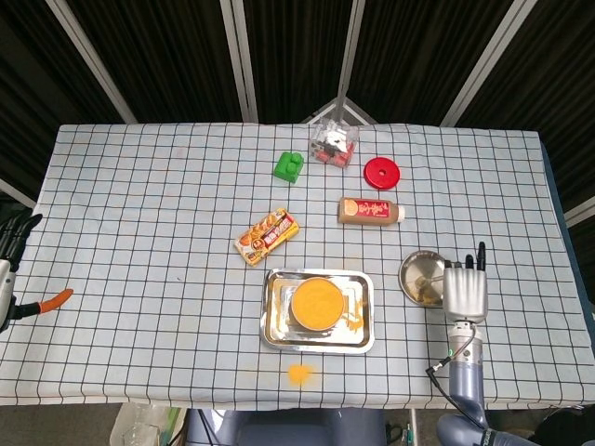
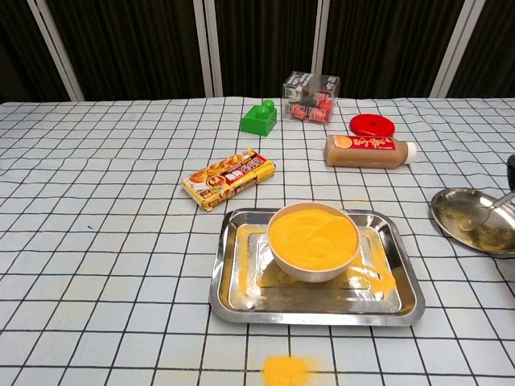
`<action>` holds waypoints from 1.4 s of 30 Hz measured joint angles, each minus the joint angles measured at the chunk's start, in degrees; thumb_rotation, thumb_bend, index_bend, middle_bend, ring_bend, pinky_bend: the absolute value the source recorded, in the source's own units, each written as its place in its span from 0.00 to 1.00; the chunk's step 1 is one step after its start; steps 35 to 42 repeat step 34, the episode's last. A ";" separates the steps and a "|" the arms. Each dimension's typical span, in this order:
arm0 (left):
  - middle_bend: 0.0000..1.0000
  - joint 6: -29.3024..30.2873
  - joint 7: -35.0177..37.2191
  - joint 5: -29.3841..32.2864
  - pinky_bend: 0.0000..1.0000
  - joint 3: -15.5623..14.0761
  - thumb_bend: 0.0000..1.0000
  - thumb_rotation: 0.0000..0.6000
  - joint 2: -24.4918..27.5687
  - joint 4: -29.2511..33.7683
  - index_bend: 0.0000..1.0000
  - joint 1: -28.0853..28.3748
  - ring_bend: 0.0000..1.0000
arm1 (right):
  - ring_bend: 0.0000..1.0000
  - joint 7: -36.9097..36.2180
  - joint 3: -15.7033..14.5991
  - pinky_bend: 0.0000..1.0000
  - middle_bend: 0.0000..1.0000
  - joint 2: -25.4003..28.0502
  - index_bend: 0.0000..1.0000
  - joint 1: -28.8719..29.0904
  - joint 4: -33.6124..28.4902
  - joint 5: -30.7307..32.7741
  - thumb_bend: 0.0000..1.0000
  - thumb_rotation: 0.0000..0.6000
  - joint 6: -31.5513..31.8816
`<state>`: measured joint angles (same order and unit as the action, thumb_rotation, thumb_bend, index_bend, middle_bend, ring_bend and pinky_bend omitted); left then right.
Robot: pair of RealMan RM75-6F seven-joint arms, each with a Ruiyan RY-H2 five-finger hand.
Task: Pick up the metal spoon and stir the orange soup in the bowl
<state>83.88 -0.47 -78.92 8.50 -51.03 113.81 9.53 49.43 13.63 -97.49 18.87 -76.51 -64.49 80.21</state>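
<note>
Nearest the robot, at 6 o'clock of the bowl: a patch of spilled orange powder (image 2: 286,370) on the checked tablecloth (image 2: 105,241). Next out: metal tray (image 2: 322,315) carrying the bowl (image 2: 310,273), full of orange soup (image 2: 312,236); more orange scattered on the tray floor.

At 3 o'clock of the bowl, well apart from it: round metal dish (image 1: 416,269). Metal spoon (image 2: 487,212) lying with its scoop down in the dish, handle rising toward the frame edge. Right hand (image 1: 465,293) at the dish's 3 o'clock rim, back toward the head camera, fingers pointing away. Grip on the handle not visible in either view; cannot tell whether held or merely beside. Left hand (image 1: 11,237) far off at 9 o'clock, cut by the frame; open.

Farther out: snack box (image 2: 229,178), brown bottle (image 2: 366,151), red lid (image 2: 372,125), green block (image 2: 259,118), clear box (image 2: 311,96).

Judged step: handling the spoon at the dish, soup not engaged. Next move, judged: secure hold, lift clear of the dish rim, carry toward 9 o'clock, lower into the bowl without knocking its wall.

Chest view: shows spoon; almost no hand. Head view: shows hand; spoon visible in the dish.
</note>
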 measured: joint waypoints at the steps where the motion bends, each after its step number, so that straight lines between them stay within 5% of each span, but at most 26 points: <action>1: 0.00 0.03 -0.03 -0.01 0.00 0.01 0.00 1.00 -0.03 -0.01 0.00 -0.01 0.00 | 0.08 0.11 0.17 0.00 0.29 -0.01 0.32 -0.05 0.13 0.68 0.60 1.00 -0.02; 8: 0.00 0.15 -0.23 -0.20 0.00 -0.02 0.00 1.00 -0.13 0.05 0.00 -0.02 0.00 | 0.00 2.14 0.90 0.00 0.10 0.85 0.01 -0.31 -0.66 3.91 0.53 1.00 0.20; 21: 0.00 0.36 0.17 -0.55 0.00 -0.12 0.00 1.00 -0.10 0.09 0.00 -0.20 0.00 | 0.00 2.18 -0.77 0.00 0.07 5.10 0.00 -2.04 -4.44 4.88 0.51 1.00 1.76; 34: 0.00 0.46 3.76 -0.31 0.00 -1.56 0.00 1.00 -4.46 -8.10 0.00 -1.35 0.00 | 0.00 -16.35 -9.52 0.00 0.00 21.67 0.00 -9.26 -18.86 -11.54 0.51 1.00 6.37; 42: 0.00 0.46 3.76 -0.31 0.00 -1.56 0.00 1.00 -4.46 -8.10 0.00 -1.35 0.00 | 0.00 -16.35 -9.52 0.00 0.00 21.67 0.00 -9.26 -18.86 -11.54 0.51 1.00 6.37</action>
